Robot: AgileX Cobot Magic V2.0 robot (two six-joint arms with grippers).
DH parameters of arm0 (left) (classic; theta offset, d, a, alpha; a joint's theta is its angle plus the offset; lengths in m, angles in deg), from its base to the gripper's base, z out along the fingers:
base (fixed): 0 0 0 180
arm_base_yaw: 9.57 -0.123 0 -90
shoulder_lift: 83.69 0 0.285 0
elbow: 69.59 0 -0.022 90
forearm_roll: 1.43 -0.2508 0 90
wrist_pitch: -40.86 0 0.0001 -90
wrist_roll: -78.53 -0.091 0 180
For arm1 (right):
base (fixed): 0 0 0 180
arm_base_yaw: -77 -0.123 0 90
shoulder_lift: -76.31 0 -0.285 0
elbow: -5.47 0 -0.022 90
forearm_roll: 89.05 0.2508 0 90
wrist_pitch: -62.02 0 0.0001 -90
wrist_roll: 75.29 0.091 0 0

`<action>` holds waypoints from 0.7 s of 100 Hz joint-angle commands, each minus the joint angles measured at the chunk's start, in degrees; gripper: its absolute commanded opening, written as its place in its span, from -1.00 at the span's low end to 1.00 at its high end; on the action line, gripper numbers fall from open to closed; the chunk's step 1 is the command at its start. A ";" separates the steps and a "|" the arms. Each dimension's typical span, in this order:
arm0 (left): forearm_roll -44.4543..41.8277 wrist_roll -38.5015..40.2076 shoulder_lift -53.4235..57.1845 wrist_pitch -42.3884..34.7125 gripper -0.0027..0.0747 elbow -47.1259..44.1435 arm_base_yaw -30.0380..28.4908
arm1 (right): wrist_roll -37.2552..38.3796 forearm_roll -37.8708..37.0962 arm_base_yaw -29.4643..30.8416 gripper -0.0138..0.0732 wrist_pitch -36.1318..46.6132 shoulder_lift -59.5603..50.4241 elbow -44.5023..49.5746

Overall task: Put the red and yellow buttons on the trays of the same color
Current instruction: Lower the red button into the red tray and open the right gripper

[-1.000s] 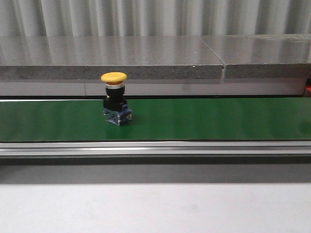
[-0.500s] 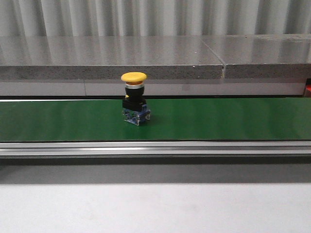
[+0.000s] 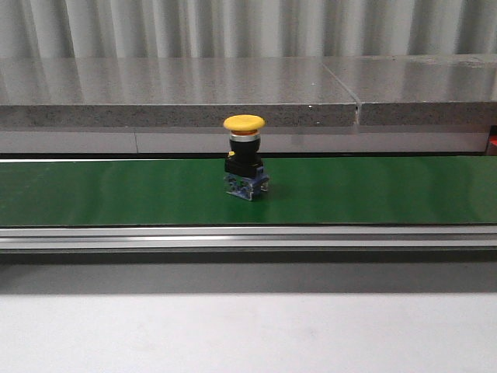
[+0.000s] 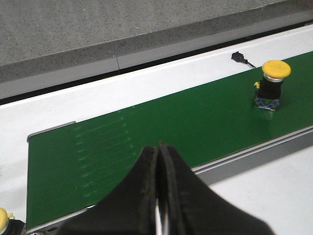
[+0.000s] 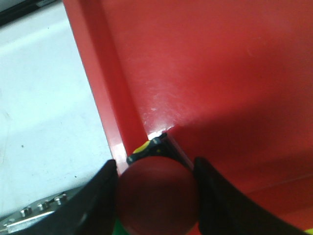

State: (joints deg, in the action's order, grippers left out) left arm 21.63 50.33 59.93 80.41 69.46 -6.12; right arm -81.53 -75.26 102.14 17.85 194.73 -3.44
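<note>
A yellow button [image 3: 244,159] with a black body stands upright on the green belt [image 3: 373,190], near the middle of the front view. The left wrist view shows the same yellow button [image 4: 273,83] far ahead of my left gripper [image 4: 159,159], which is shut and empty above the belt's near side. My right gripper [image 5: 157,196] is shut on a red button [image 5: 157,193], its cap filling the gap between the fingers [image 5: 102,196]. The red button hangs over the red tray [image 5: 220,73], close to the tray's raised wall [image 5: 105,88]. No yellow tray is in view.
Another yellow button [image 4: 4,219] peeks in at the corner of the left wrist view, beside the belt's end. A grey stone ledge [image 3: 178,93] runs behind the belt. A metal rail [image 3: 248,235] borders the belt's front. A small black connector [image 4: 239,57] lies on the white surface.
The yellow button has travelled to the right along the green belt, from left of centre to about the centre. No arm shows in the front view.
</note>
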 commanded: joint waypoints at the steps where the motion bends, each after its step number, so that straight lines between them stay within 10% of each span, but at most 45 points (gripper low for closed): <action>1: 1.87 0.12 -0.16 -3.39 -0.98 1.44 0.55 | 0.39 1.57 0.31 -0.38 3.16 -1.90 -1.77; 33: 1.87 0.12 -0.16 -3.39 -0.98 1.44 0.55 | 2.06 1.78 0.31 -0.34 6.21 -0.83 -1.77; 70: 1.87 0.12 -0.16 -3.39 -0.98 1.44 0.55 | 2.06 3.64 0.31 0.53 7.51 -0.96 -1.77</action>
State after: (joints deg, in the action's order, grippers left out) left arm 21.63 50.33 59.93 80.41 69.46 -6.12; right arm -79.55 -72.61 102.14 23.24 197.12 -3.44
